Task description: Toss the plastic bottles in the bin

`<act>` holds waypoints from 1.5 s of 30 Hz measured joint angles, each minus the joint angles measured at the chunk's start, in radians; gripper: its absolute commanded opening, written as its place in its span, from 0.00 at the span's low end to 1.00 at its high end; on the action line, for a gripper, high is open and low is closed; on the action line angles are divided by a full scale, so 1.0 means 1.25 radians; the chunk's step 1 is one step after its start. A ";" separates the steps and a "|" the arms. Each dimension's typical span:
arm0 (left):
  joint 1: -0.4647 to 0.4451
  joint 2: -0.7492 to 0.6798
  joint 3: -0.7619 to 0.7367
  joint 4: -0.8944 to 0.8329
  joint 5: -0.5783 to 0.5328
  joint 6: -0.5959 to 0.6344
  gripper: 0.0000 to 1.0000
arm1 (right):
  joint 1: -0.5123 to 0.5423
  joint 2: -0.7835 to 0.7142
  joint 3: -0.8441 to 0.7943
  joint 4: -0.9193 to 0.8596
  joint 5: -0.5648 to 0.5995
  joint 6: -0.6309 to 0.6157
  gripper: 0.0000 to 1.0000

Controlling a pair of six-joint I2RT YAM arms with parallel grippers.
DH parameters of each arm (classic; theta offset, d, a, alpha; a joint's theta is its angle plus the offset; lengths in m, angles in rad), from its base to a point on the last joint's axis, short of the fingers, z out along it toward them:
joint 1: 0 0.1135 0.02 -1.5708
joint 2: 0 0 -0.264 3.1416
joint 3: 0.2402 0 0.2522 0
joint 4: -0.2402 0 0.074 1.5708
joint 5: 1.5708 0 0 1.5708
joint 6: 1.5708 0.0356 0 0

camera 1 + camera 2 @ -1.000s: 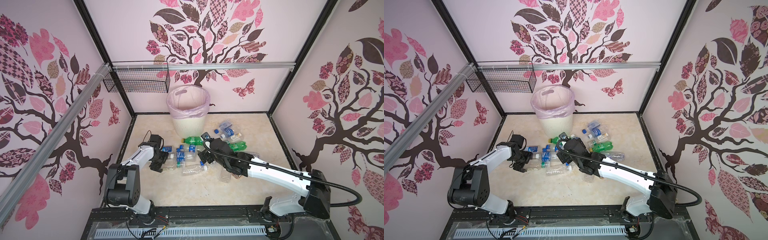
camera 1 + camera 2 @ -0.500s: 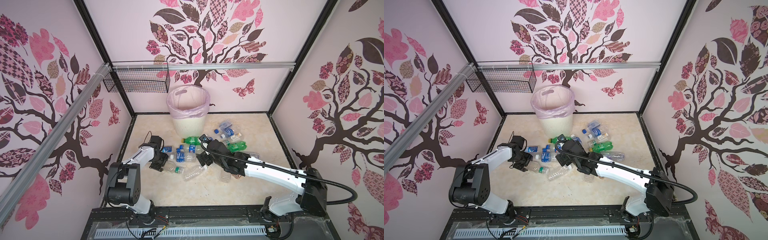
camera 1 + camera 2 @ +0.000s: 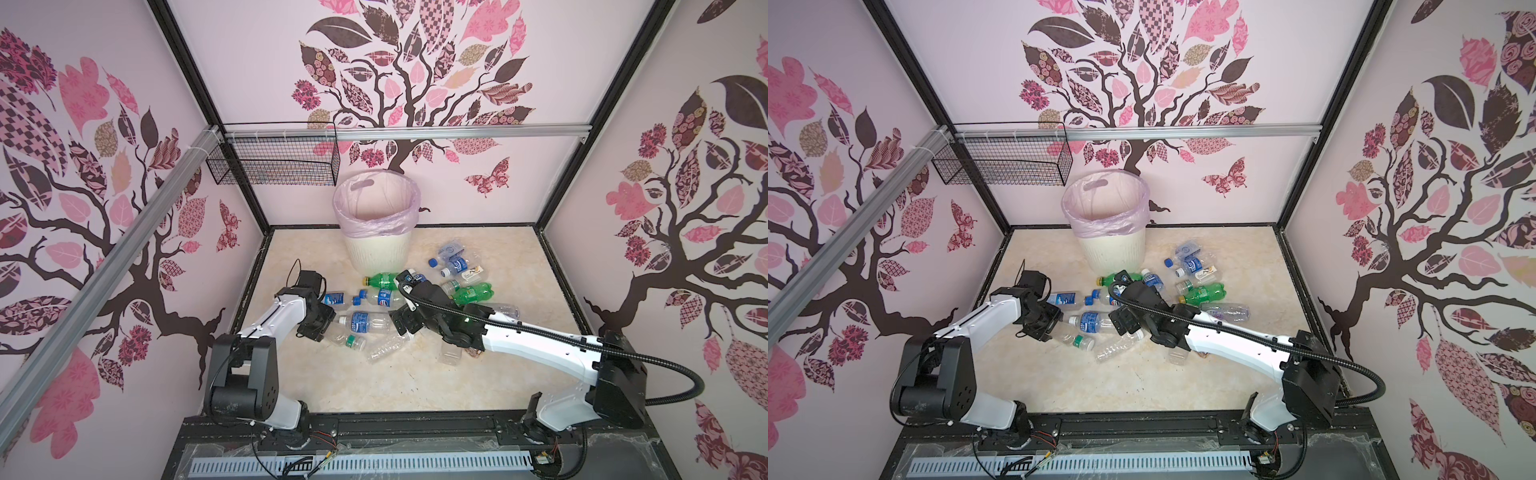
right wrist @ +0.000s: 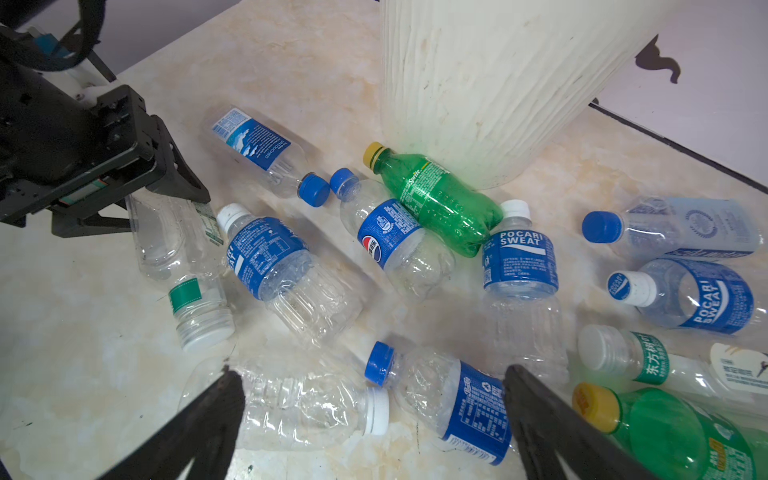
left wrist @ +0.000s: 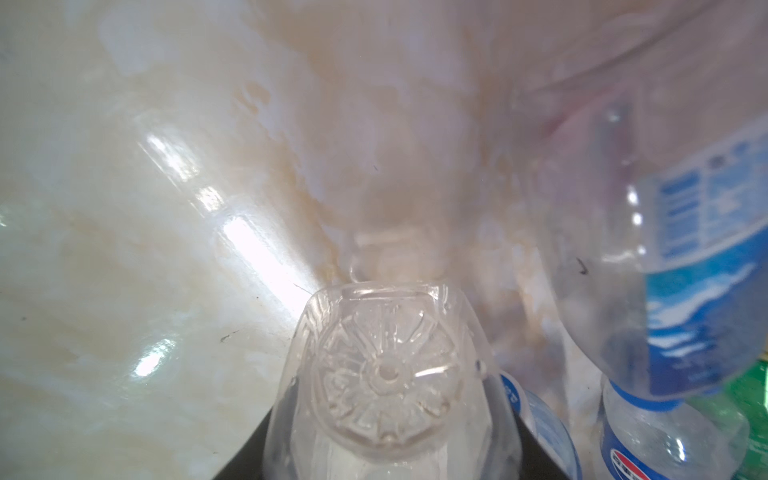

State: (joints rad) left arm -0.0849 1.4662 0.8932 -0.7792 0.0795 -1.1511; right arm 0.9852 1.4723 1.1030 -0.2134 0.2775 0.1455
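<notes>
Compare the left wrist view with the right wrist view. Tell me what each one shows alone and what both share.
Left wrist only: the moulded underside of the clear bottle, seen close up.
Right wrist only: the bin and the open right end effector.
Both: the left end effector gripping the clear bottle, blue-labelled bottles and the marbled table.

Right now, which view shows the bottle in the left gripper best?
Right wrist: the whole clear bottle, green label and white cap, shows sharp in the left gripper. Left wrist shows only its base, close up; both top views show it small.
</notes>
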 measured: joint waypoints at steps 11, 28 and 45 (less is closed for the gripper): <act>-0.025 -0.125 0.077 0.018 -0.011 0.165 0.41 | -0.017 0.038 0.096 -0.021 -0.110 0.074 1.00; -0.181 -0.200 0.203 0.223 0.165 0.269 0.45 | -0.099 0.040 0.118 0.043 -0.290 0.158 0.96; -0.183 -0.230 0.206 0.285 0.255 0.216 0.46 | -0.114 0.039 0.140 0.164 -0.390 0.178 0.80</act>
State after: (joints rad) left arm -0.3141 1.1786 1.1503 -0.4229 0.3985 -0.8810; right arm 0.8425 1.5208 1.2785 -0.0090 -0.2096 0.3679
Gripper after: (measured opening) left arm 0.524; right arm 0.819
